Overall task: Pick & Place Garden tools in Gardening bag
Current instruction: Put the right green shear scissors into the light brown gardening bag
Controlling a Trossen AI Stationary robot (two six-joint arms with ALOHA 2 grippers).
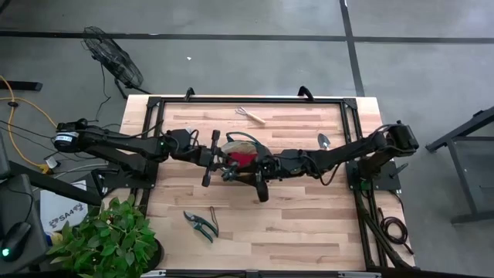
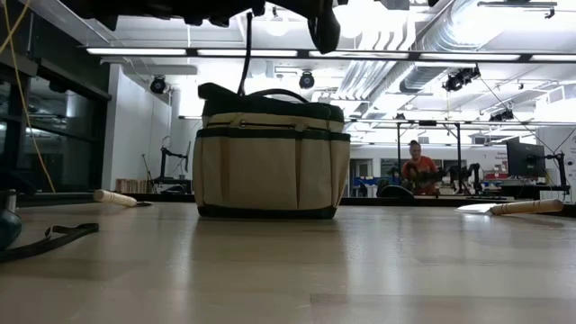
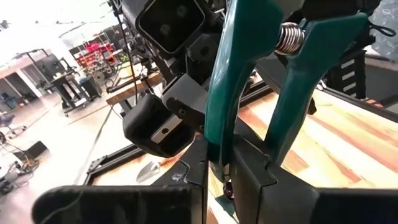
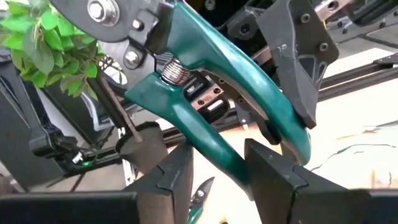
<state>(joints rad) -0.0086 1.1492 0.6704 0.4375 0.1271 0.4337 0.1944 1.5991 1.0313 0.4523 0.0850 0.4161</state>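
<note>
Floor fan [image 1: 114, 58] beyond table's far-left corner; potted plant [image 1: 108, 239] at near-left corner; seated person [image 2: 418, 169] in background.

A robotics lab or workshop: exposed ceiling ducts [image 2: 423, 45] and strip lights [image 2: 270, 52] run over a large open room. Beyond the wooden table [image 1: 309, 224] stand equipment racks [image 3: 93, 53] (a person [image 2: 417, 166] sits far back), and a floor fan [image 1: 112, 58] stands at ten o'clock.

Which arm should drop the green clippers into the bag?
Left: the left gripper clamps the clippers above the bag, while the right gripper stands open around them.
</note>
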